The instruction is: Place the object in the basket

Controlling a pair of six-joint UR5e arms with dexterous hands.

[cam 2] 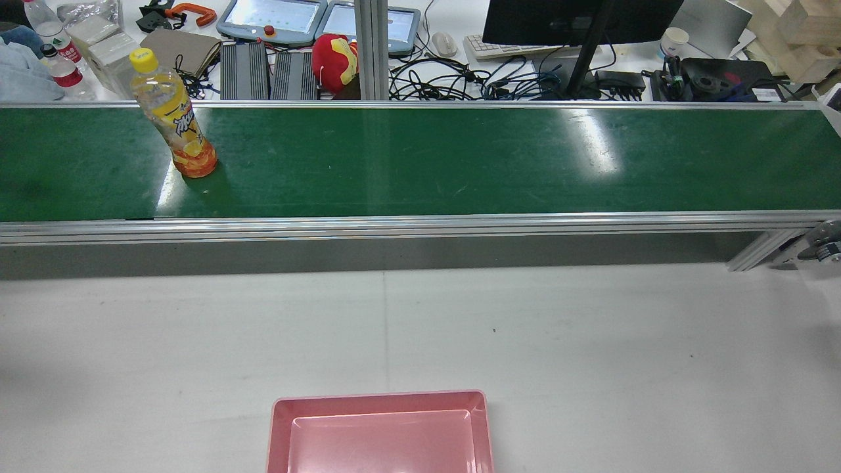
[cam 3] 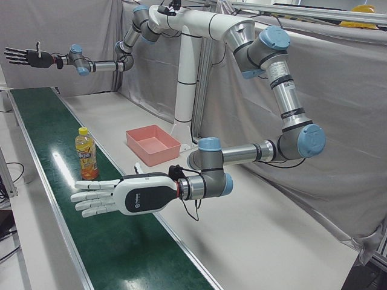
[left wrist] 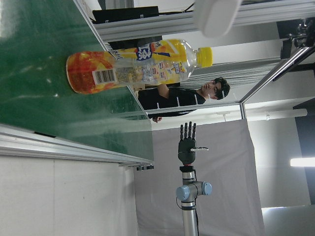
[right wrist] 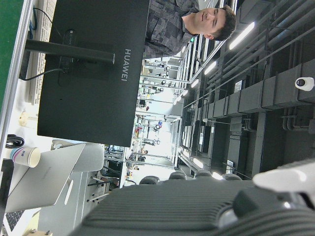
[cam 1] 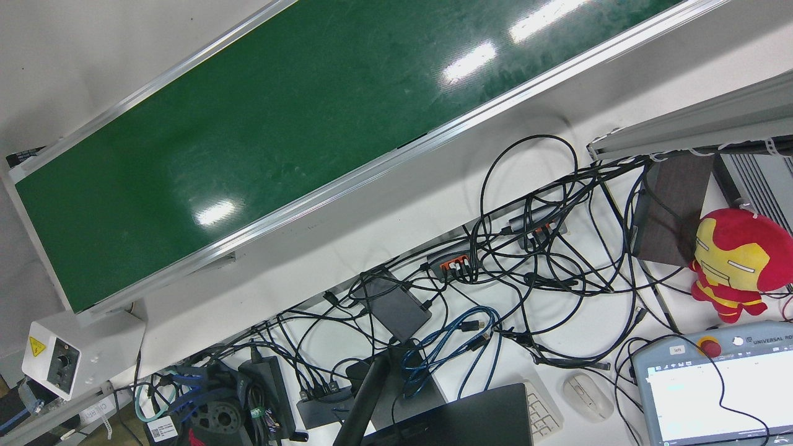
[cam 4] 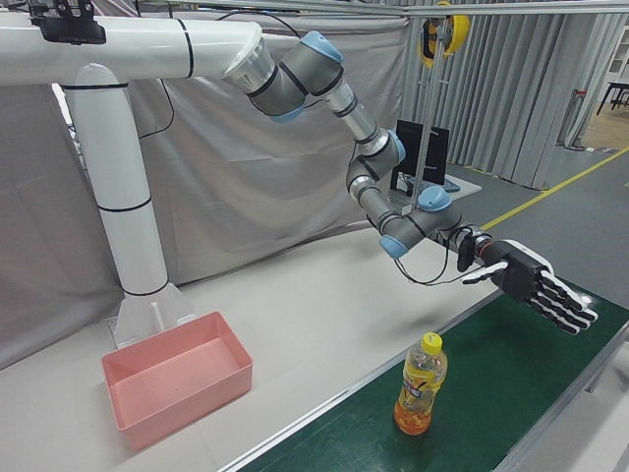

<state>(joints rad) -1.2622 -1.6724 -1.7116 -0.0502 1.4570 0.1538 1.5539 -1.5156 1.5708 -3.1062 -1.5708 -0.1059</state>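
An orange drink bottle (cam 2: 176, 115) with a yellow cap stands upright on the green conveyor belt (cam 2: 460, 157), toward my left side. It also shows in the left-front view (cam 3: 86, 156), the right-front view (cam 4: 420, 385) and the left hand view (left wrist: 138, 66). The pink basket (cam 2: 381, 402) sits empty on the white table in front of the pedestal (cam 3: 158, 156) (cam 4: 187, 398). My left hand (cam 3: 121, 196) is open, fingers stretched out, hovering over the belt a short way from the bottle (cam 4: 536, 285). My right hand (cam 3: 27, 57) is open and empty, far down the belt (left wrist: 187, 142).
Beyond the belt is a desk with cables (cam 1: 526, 248), a monitor (cam 2: 578, 20), teach pendants (cam 2: 272, 16), a red plush toy (cam 1: 737, 260) and water bottles (cam 2: 52, 46). A person (left wrist: 187, 93) stands behind the belt. Grey curtains back the station.
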